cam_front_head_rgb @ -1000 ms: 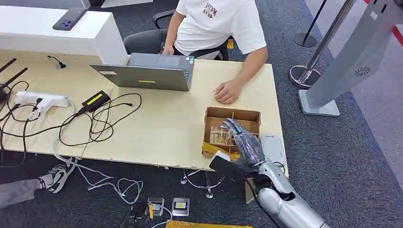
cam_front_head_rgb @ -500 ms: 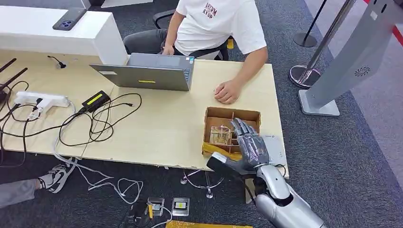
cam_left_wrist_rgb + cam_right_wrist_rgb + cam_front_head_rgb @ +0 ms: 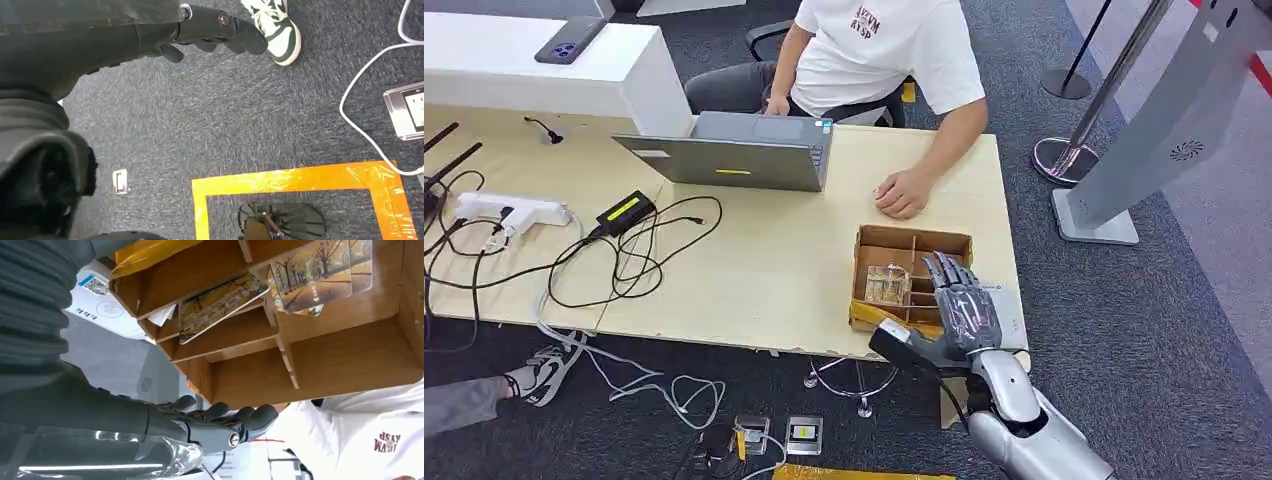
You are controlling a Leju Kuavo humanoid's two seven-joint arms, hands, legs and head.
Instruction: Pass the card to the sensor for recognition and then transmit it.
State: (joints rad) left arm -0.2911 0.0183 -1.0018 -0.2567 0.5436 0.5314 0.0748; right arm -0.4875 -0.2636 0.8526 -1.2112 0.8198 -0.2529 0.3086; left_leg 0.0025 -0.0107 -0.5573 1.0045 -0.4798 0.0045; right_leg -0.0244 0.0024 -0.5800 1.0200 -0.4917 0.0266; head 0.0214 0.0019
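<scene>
A wooden divided box (image 3: 911, 243) stands near the table's front right corner, with picture cards (image 3: 886, 285) in its compartments. In the right wrist view cards with an autumn tree scene lean in the slots, one (image 3: 218, 303) near the hand and an overlapping pile farther off. My right hand (image 3: 962, 305) hovers over the box's right side with fingers spread and nothing in it. A flat white sensor (image 3: 1009, 312) with a QR label (image 3: 95, 287) lies just right of the box, partly hidden by the hand. My left hand (image 3: 215, 27) hangs over the carpet, empty, fingers loosely extended.
A person in a white shirt sits behind the table, one hand (image 3: 901, 193) resting near the box. A grey laptop (image 3: 736, 152), a power brick (image 3: 625, 211) and tangled cables (image 3: 639, 262) lie to the left. A grey stand (image 3: 1124, 170) rises at the right.
My right hand has shifted to the right, from over the box's middle to its right edge beside the sensor, and its fingers have stayed open. The cards stay in the box.
</scene>
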